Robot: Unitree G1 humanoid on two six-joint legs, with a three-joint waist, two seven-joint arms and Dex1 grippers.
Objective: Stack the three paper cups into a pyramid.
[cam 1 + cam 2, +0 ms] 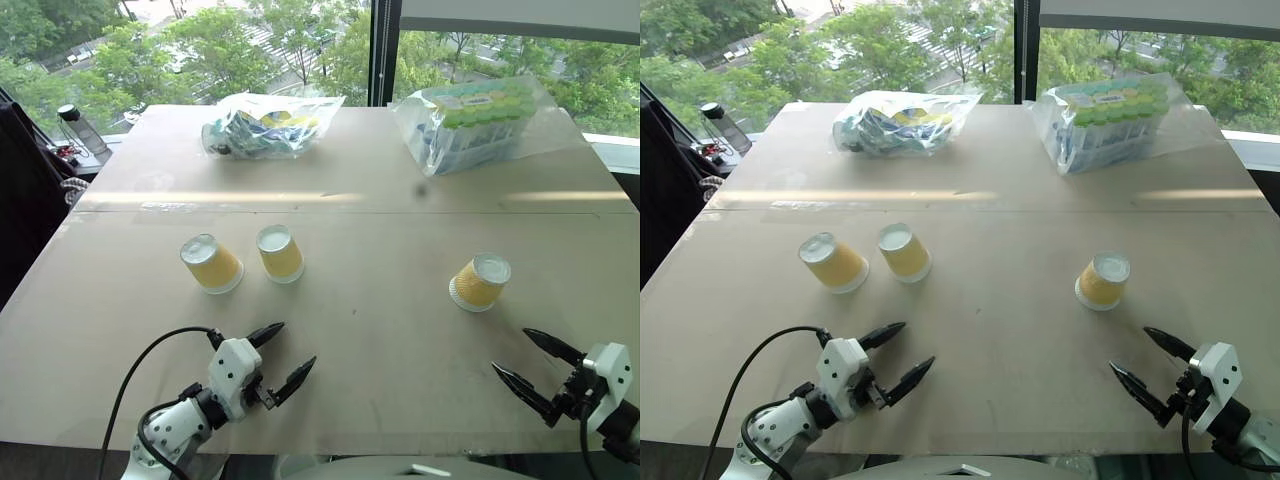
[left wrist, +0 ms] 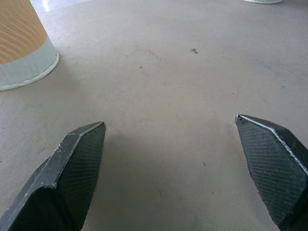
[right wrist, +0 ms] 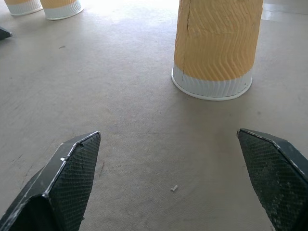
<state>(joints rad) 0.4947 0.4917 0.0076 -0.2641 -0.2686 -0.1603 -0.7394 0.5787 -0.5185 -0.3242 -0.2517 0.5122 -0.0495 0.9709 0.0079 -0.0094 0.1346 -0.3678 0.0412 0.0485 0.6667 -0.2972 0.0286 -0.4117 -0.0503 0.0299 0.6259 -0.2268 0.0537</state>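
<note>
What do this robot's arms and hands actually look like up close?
Each arm ends in a white, blocky wrist housing carrying a gripper of two black, tapering, pointed fingers. On the left gripper a black cable loops back along the segmented white and black arm. The right gripper has the same white housing and black fingers, whose inner faces carry a fine cross-hatched texture with paler worn edges.

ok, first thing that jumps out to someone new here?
Three upside-down paper cups on the table: the left cup and middle cup stand close together, the right cup well apart. Near the front edge, the left gripper and right gripper have fingers spread, empty. Two clear bags lie by the window.
</note>
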